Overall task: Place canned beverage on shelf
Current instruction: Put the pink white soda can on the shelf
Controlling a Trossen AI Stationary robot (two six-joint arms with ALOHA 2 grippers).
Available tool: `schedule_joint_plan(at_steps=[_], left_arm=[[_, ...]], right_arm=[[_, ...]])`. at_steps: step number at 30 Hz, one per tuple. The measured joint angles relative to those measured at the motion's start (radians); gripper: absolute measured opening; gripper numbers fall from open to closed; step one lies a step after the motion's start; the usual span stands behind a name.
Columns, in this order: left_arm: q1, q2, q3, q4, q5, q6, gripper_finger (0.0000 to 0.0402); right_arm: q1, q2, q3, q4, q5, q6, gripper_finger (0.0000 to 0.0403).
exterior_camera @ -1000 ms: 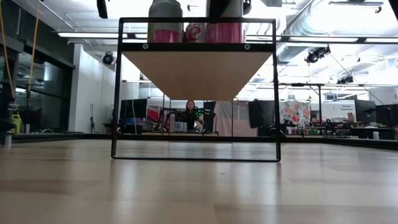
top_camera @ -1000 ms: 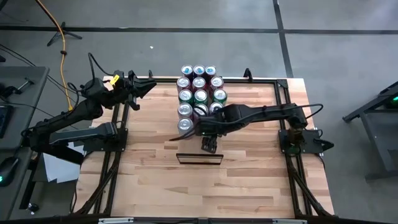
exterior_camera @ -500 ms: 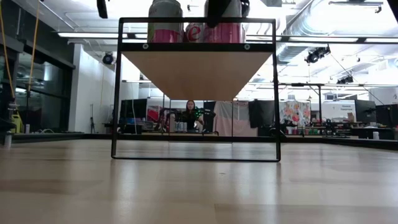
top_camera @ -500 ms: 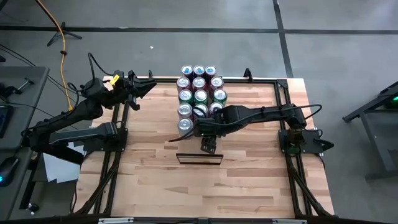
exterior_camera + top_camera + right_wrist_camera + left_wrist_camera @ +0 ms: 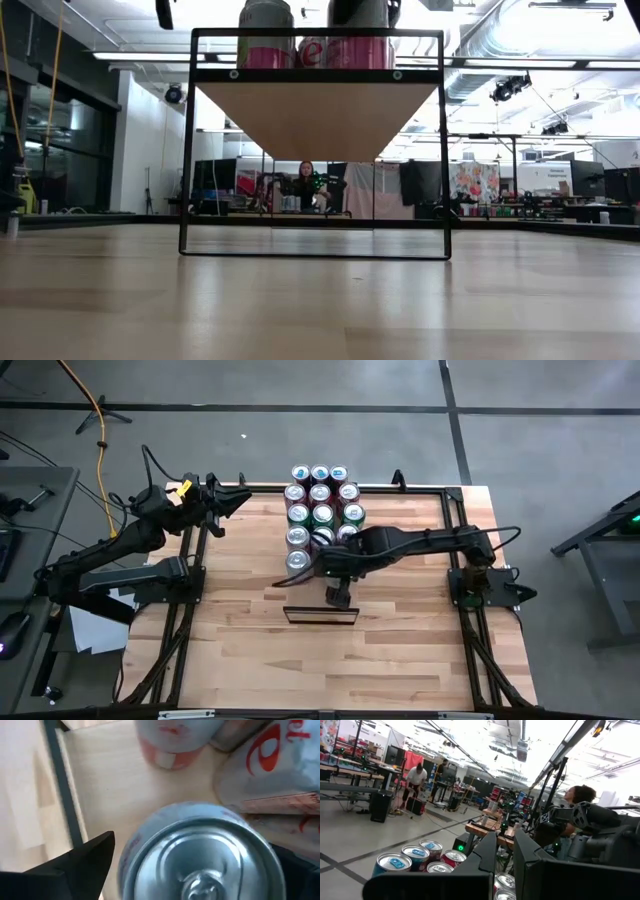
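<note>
The shelf (image 5: 105,785) is a long pale panel running from its dark frame (image 5: 320,615) toward the table's far edge. The canned beverage (image 5: 200,855), pink with a silver top, stands upright on the shelf's near end (image 5: 362,50), just behind that frame. My right gripper (image 5: 339,596) points steeply down over the can and is open. One finger (image 5: 80,865) stands on either side of the can's top, clear of it. My left gripper (image 5: 235,500) waits shut, raised above the table's far left corner.
Several more cans (image 5: 320,510) stand in rows on the shelf beyond the placed one, two of them (image 5: 265,40) close beside it. Bare wooden tabletop (image 5: 320,660) lies toward the near edge. A person (image 5: 305,185) is in the room behind.
My right gripper has opened around the can, its fingers spreading off the can's sides without the hand shifting. The can stays upright on the shelf's near end.
</note>
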Motion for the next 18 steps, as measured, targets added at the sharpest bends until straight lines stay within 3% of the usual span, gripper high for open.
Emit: schedule_joint_plan(at_steps=[5,14,18], left_arm=[[0.0,0.0,0.0,0.0,0.0,0.0,0.0],[0.001,0.0,0.0,0.0,0.0,0.0,0.0],[0.001,0.0,0.0,0.0,0.0,0.0,0.0]], right_arm=[[0.0,-0.026,0.001,-0.048,-0.066,-0.043,0.039],[-0.018,-0.118,0.001,-0.097,0.038,-0.065,0.039],[-0.031,-0.16,0.002,-0.096,0.007,-0.08,0.039]])
